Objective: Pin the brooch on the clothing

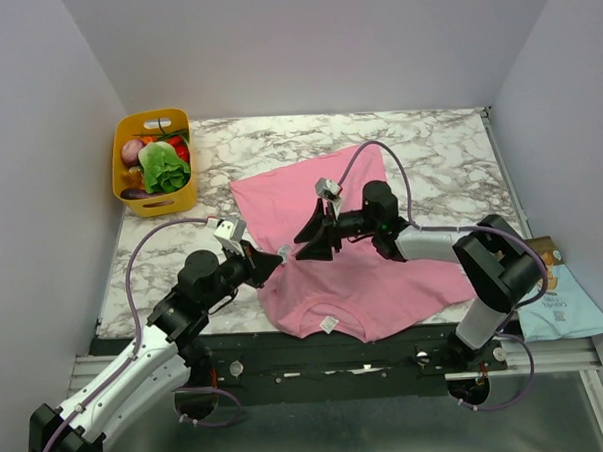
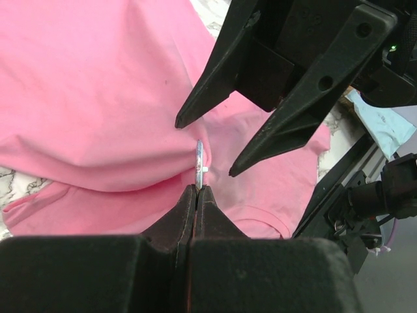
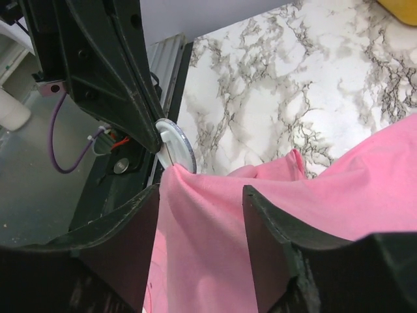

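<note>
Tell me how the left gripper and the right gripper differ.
The left gripper is shut; the right gripper stands open. The left gripper pinches the brooch by its edge; the right gripper grips nothing, its jaws straddling a raised fold of the T-shirt. Both are black and meet at that fold.

The shirt [image 1: 384,272] is spread on the table [image 1: 449,159]; the basket [image 1: 119,179] with food [image 1: 162,167] in it is set to the shirt's far left, and the bag [image 1: 560,300] is laid off the table at the shirt's near right. At the shirt's left edge the brooch [image 2: 199,160] is pinched in the left gripper [image 2: 197,190], against a lifted fold of the shirt. The right gripper [image 1: 317,240] is held over the shirt's middle, its jaws spread around that fold, and the label [image 1: 329,325] is found at the shirt's near edge.
</note>
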Controlling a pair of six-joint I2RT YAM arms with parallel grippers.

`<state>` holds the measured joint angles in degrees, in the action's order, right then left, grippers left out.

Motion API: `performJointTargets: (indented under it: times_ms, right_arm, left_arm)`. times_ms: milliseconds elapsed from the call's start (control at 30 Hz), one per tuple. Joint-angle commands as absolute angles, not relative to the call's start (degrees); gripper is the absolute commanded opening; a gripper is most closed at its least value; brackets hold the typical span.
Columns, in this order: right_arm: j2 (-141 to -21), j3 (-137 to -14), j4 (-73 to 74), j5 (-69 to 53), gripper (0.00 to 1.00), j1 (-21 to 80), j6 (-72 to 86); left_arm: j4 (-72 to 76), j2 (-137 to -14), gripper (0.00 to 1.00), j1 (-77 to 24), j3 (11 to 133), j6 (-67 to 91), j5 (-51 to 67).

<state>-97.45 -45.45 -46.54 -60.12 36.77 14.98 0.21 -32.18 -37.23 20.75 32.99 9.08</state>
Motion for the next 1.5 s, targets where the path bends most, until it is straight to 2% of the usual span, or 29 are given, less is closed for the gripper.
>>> performJointTargets:
  times_ms: [0, 500, 700, 733, 767, 900, 1100, 1333, 1467]
  right_arm:
    - [-94.31, -44.12, -49.48, -58.01, 0.65, 36.65, 13.54]
    - [-92.46, -42.89, -50.01, -57.48, 0.77, 36.65, 13.09]
    - [-90.88, -42.36, -49.75, -57.31, 0.85, 36.65, 13.18]
    - [-90.44, -42.36, -49.40, -56.96, 0.95, 36.65, 13.18]
    - [-90.09, -42.28, -48.61, -56.78, 0.98, 36.65, 13.01]
    - [-87.37, -42.19, -45.71, -54.76, 1.00, 36.56, 12.22]
    - [-82.27, -43.41, -36.58, -45.63, 1.00, 36.12, 12.22]
    - [-79.45, -49.57, -17.42, -23.14, 1.00, 34.55, 18.72]
    - [-78.40, -48.70, -15.03, -19.68, 1.00, 31.13, 26.07]
  left_arm:
    - [0.53, -31.91, 0.00, -37.44, 20.65, 33.40, 7.82]
    - [0.09, -32.43, 0.00, -37.44, 21.18, 32.87, 7.21]
    - [-4.39, -34.80, 0.00, -37.44, 24.25, 31.73, 4.05]
    - [-5.61, -35.94, 0.00, -37.44, 25.04, 31.21, 2.82]
    - [-7.10, -36.64, 0.00, -37.44, 26.27, 30.68, 2.03]
    - [-10.45, -40.07, 0.00, -37.53, 29.44, 29.97, -1.30]
    - [-13.53, -46.22, 0.00, -37.71, 32.43, 31.20, -5.96]
    - [-16.26, -53.60, 0.00, -40.95, 36.03, 31.11, -12.46]
    - [-19.15, -57.91, 0.00, -45.95, 39.54, 30.76, -19.83]
